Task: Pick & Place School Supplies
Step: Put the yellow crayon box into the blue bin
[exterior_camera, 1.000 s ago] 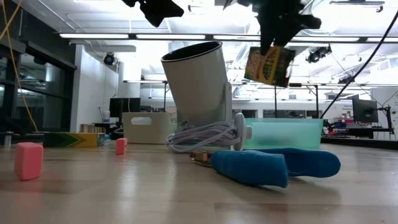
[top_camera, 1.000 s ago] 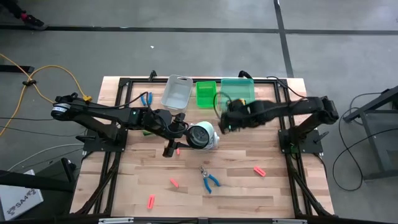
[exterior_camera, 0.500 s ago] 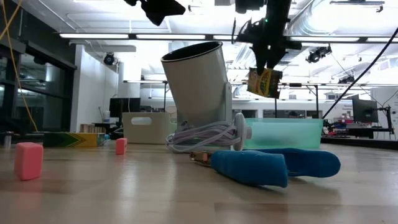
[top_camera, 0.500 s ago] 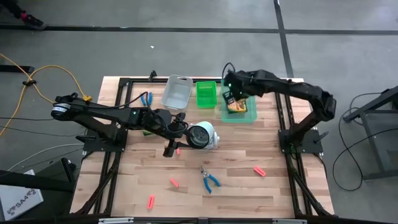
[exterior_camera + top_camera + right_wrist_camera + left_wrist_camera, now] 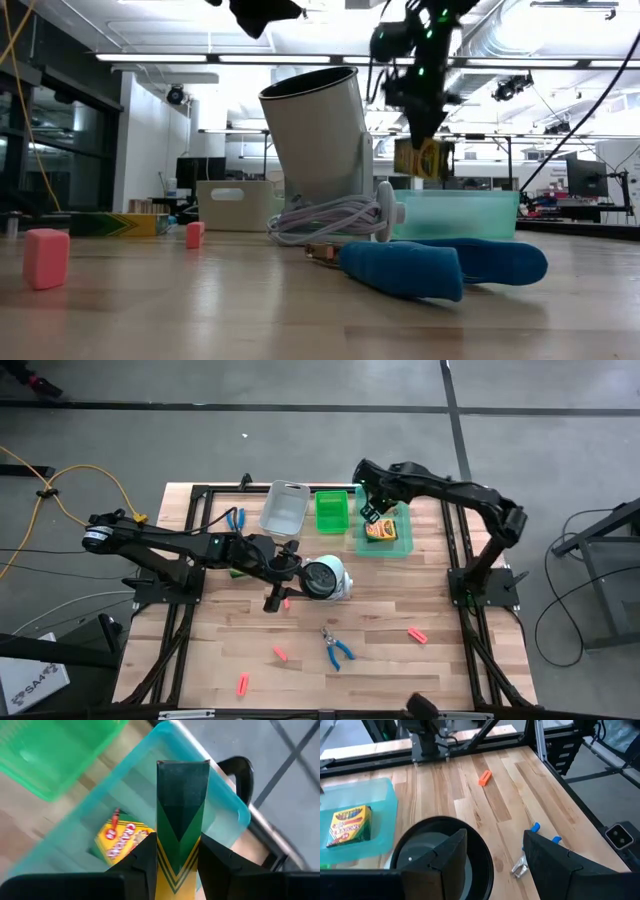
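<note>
My right gripper (image 5: pixel 368 512) is over the teal bin (image 5: pixel 397 546) at the table's far side, shut on a green-and-yellow crayon box (image 5: pixel 182 810). A second crayon box (image 5: pixel 380 531) lies flat on that bin's floor. My left gripper (image 5: pixel 283 567) hangs open above the round white object (image 5: pixel 326 578) at mid-table, clear of it. Blue-handled pliers (image 5: pixel 337 648) lie toward the near edge, and another pair (image 5: pixel 235 518) lies far left. Red stubs (image 5: pixel 417 634) (image 5: pixel 280 653) (image 5: pixel 243 683) lie on the wood. My right gripper pinches the crayon box between its two fingers (image 5: pixel 145 855), on two opposite sides (image 5: pixel 176 851) near one end. The fingers come steeply from above. The box (image 5: pixel 422 158) hangs below them, lifted clear, over the teal bin (image 5: pixel 455 215).
A grey bin (image 5: pixel 284 507) and a green bin (image 5: pixel 331 510) stand left of the teal one along the far edge. The white object's coiled cord (image 5: pixel 330 220) lies beside it. Dark frame rails border the table's left and right sides.
My right gripper has swung from beside the round white object toward the far edge, ending over the teal bin. It has sunk a little and rolled at the wrist. The crayox box has gone with it, turned about and hanging lower.
</note>
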{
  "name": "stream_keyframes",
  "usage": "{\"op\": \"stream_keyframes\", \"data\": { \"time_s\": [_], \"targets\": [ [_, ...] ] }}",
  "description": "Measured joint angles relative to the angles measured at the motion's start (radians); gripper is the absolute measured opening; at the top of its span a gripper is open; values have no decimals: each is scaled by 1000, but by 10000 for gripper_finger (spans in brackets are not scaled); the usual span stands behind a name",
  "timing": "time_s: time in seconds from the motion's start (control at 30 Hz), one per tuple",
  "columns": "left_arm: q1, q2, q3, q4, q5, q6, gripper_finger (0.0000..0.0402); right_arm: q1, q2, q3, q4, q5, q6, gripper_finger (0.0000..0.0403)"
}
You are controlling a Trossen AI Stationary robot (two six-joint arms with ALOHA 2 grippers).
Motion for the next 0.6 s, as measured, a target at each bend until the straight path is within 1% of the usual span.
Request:
{"op": "stream_keyframes", "data": {
  "time_s": [0.07, 0.3, 0.43, 0.6],
  "targets": [
    [0, 0, 0, 8, 0, 0, 191, -12, 36, 0, 12, 16, -98, 102],
    [0, 0, 0, 20, 0, 0, 191, -18, 128, 0, 39, 134, -398, 102],
    [0, 0, 0, 22, 0, -3, 191, -27, 159, 0, 77, 145, -510, 102],
    [0, 0, 0, 26, 0, -6, 191, -45, 175, 0, 115, 136, -586, 102]
  ]
}}
